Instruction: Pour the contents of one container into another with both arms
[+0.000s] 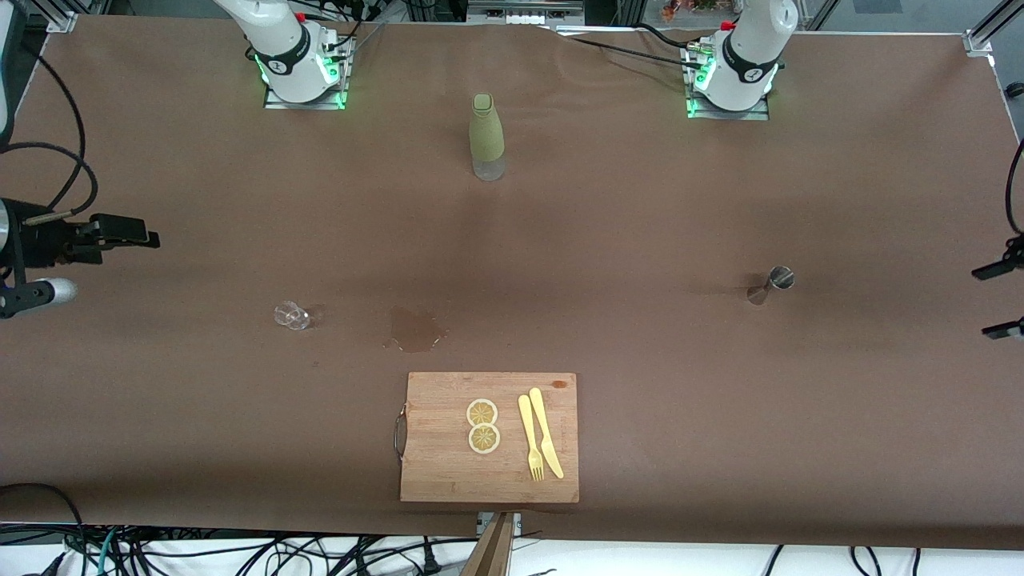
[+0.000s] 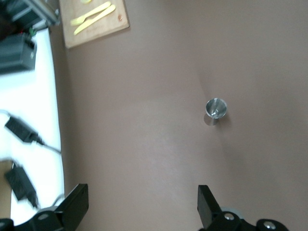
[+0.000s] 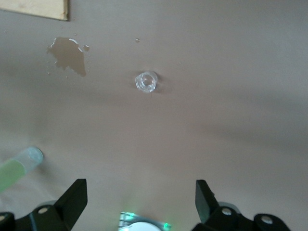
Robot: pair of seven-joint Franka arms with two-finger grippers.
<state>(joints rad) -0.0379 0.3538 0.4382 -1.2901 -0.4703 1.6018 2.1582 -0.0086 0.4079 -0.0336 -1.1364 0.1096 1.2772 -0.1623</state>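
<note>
The small steel jigger (image 1: 774, 282) stands upright on the brown table toward the left arm's end, and its open mouth shows in the left wrist view (image 2: 215, 109). The tiny clear glass cup (image 1: 291, 315) sits toward the right arm's end, seen from above in the right wrist view (image 3: 146, 81). My left gripper (image 1: 984, 302) hangs open over its end of the table, well apart from the jigger, with nothing between its fingers (image 2: 142, 192). My right gripper (image 1: 128, 234) hangs open and empty over the other end, apart from the cup (image 3: 139, 187).
A wet spill (image 1: 414, 330) lies between the cup and a wooden cutting board (image 1: 440, 468) carrying two lemon slices, a yellow fork and a knife. The tall olive-green sleeved bottle (image 1: 486, 136) stands between the two arm bases. Cables hang at the table's edges.
</note>
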